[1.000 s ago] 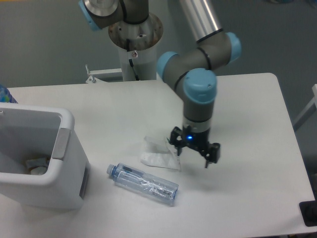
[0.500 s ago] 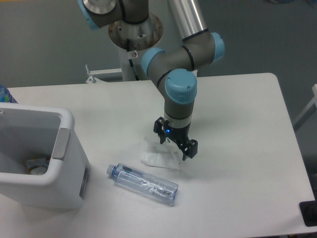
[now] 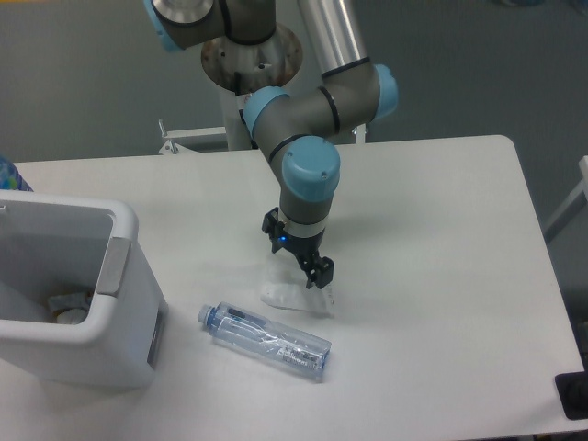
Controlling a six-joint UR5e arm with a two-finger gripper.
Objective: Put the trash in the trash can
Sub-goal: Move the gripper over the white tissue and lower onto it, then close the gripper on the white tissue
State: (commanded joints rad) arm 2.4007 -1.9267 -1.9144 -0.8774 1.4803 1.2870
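White desk (image 3: 441, 276) against grey wall; gripper (image 3: 299, 256) spread over wrapper (image 3: 292, 293); bottle (image 3: 265, 341) nearby; bin (image 3: 73, 289) cropped at left.

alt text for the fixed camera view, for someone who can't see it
A robot arm's gripper hangs with jaws open above a crumpled white wrapper on a white table. A crushed clear bottle lies in front, with a white trash can at left.

Over the last second the end effector (image 3: 299, 256) has swung leftward across the table (image 3: 441, 230), from a spot right of the white wrapper (image 3: 292, 292) to directly over it. Its elbow joints have shifted left with it, closer to the base column.
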